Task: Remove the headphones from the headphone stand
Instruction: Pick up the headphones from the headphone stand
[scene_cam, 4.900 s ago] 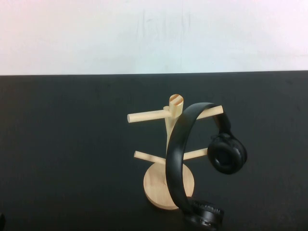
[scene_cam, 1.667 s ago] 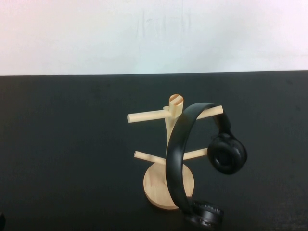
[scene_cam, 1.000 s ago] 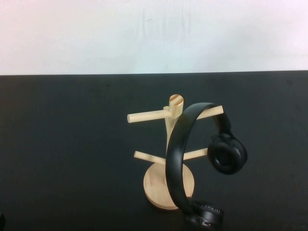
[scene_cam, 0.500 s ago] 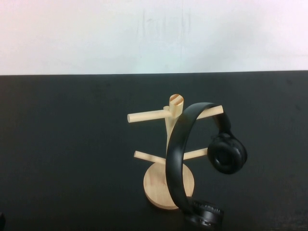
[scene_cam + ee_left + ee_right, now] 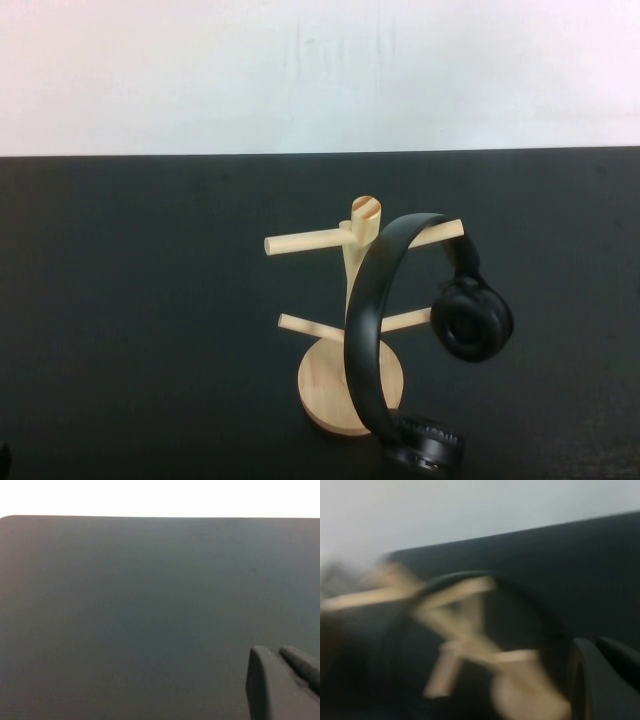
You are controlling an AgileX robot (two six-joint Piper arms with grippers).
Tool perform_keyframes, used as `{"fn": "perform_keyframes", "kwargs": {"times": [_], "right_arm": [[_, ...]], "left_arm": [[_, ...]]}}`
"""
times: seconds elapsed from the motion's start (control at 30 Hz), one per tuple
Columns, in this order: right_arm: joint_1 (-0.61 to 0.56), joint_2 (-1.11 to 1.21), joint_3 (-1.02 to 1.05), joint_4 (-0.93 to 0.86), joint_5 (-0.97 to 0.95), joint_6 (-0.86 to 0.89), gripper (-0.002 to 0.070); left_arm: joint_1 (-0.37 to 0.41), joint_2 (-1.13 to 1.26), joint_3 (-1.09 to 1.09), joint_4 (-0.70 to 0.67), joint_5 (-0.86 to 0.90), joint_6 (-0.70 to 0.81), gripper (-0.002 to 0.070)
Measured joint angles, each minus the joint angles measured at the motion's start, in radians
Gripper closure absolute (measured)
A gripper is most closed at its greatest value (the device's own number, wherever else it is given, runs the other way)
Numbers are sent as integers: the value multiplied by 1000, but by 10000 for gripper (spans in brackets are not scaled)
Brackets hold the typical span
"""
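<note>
One wide black matte table (image 5: 150,330) fills most of what we see, with a pale wall (image 5: 320,70) behind its far edge. Near the table's middle, slightly toward the robot's right, stands the light natural-wood headphone stand (image 5: 352,385): round disc base flat on the table, upright post, angled dowel pegs sticking out to both sides. The black over-ear headphones with the wide smooth arched headband (image 5: 372,300) hang on the stand's upper right peg. We see the headband draped over that peg, crossing in front of the post and base. One round padded ear cup hangs free on the right, just beside the lower right peg; the other sits low at the near edge of the base, close to the table, contact unclear.

In the high view neither arm reaches the stand. In the left wrist view the left gripper (image 5: 282,685) shows only as a dark part at the frame corner over bare table; we cannot tell how it is set. The right gripper (image 5: 605,680) shows the same way in the right wrist view, facing the stand and headphones through heavy blur; we cannot tell its state either.
</note>
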Motion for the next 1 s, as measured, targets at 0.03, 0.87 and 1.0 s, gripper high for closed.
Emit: {"fn": "perform_keyframes", "kwargs": {"times": [0.03, 0.87, 1.0], "right_arm": [[0, 13, 0, 102, 33, -82, 684], [647, 476, -164, 342, -250, -292, 358], [648, 540, -188, 351, -258, -274, 269]], "left_arm": [[0, 0, 0, 0, 0, 0, 673], [0, 0, 0, 0, 0, 0, 673], [0, 0, 0, 0, 0, 0, 673]]}}
